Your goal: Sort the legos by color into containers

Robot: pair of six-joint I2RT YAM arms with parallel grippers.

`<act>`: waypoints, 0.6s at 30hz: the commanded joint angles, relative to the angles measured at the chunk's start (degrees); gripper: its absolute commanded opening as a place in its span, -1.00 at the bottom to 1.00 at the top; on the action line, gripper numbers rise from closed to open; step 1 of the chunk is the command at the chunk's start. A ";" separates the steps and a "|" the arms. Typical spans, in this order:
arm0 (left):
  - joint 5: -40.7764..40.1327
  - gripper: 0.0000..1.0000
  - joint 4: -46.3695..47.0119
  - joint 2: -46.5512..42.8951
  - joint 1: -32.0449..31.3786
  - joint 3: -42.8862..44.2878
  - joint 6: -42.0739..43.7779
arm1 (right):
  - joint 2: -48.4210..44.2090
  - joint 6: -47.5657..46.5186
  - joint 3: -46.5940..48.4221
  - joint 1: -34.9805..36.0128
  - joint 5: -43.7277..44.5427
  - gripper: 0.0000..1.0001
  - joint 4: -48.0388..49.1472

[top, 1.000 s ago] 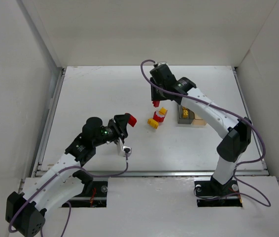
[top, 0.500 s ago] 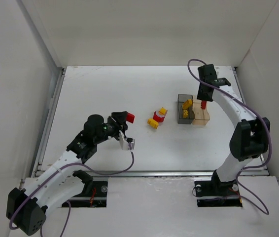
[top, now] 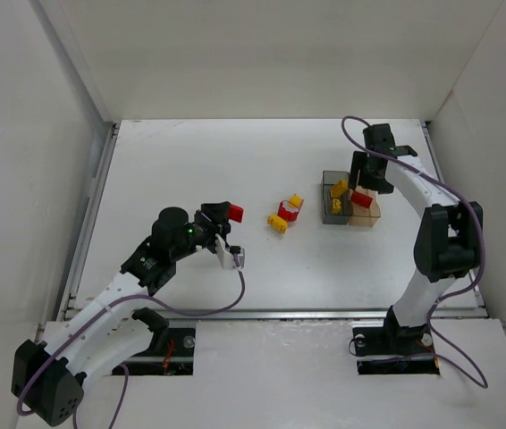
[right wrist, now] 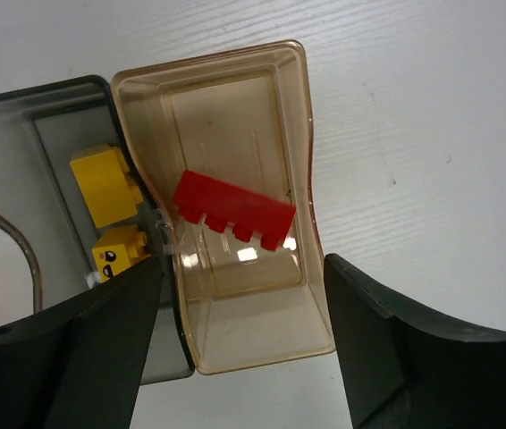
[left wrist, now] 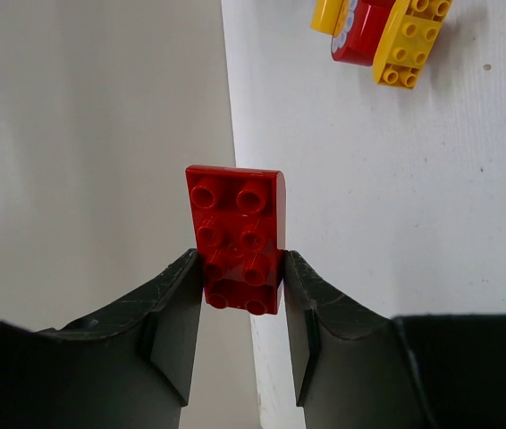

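My left gripper is shut on a red lego, held above the table left of centre. Three loose legos lie mid-table: a yellow one, a red one and another yellow one. The containers stand joined at the right. The dark grey one holds two yellow legos. My right gripper hangs open over the clear tan one, where a red lego lies tilted, free of the fingers.
White walls close the white table on the left, back and right. A metal rail runs along its near edge. The right arm reaches up the right side to the containers.
The right arm carried a red lego from the middle pile to the clear container and opened; the lego now lies inside. The left gripper kept its red lego and barely shifted.
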 commanded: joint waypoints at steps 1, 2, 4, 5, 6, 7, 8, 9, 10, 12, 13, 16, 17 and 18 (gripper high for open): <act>0.76 -1.00 1.64 -0.55 -0.10 2.55 -0.78 | -3.05 -2.89 2.77 1.09 -3.52 0.57 0.75; 0.76 -1.00 1.63 -0.55 -0.10 2.03 -0.77 | -3.84 -2.89 4.25 1.62 -3.52 0.62 0.74; 0.76 -1.00 1.63 -0.55 -0.10 2.03 -0.77 | -5.95 -3.60 6.10 2.68 -3.52 0.68 -1.45; 0.76 -1.00 2.24 -0.55 -0.10 2.03 -0.77 | -6.74 -4.21 7.94 3.90 -4.12 0.70 -2.07; 0.76 -1.00 2.86 -0.55 -0.10 2.03 -0.77 | -7.70 -4.21 8.57 4.78 -5.52 0.70 -2.07; 0.24 -1.00 3.56 -0.55 -0.10 2.03 -0.77 | -10.32 -6.04 8.57 5.75 -7.89 0.70 -2.07; 0.24 -1.00 4.26 -0.55 -0.10 2.03 -1.56 | -12.00 -7.02 8.57 8.20 -16.35 0.70 -0.24; -0.29 -1.00 5.49 0.14 -0.10 2.03 -2.35 | -13.93 -8.24 6.48 9.79 -22.53 0.70 2.04; -0.29 -1.00 5.50 0.15 -0.10 2.03 -4.53 | -17.96 -9.13 4.64 11.54 -28.50 0.76 8.76; -0.99 -1.00 7.42 1.29 -0.10 2.64 -7.61 | -21.15 -9.14 0.33 18.02 -42.85 0.82 16.96; -0.99 -1.00 8.30 1.29 -0.10 2.64 -9.63 | -22.81 -8.53 -3.17 20.33 -45.50 0.82 20.83; -2.84 -1.00 12.77 1.82 -0.10 4.21 -20.25 | -21.52 -4.05 -3.56 26.93 -49.56 0.82 30.08; -2.84 -1.00 12.79 1.82 -0.10 4.75 -22.81 | -19.34 -1.86 -2.51 27.90 -49.57 0.82 31.23; -2.84 -1.00 13.40 1.82 -0.10 5.27 -26.75 | -18.10 -0.80 -1.37 28.69 -51.40 0.82 31.76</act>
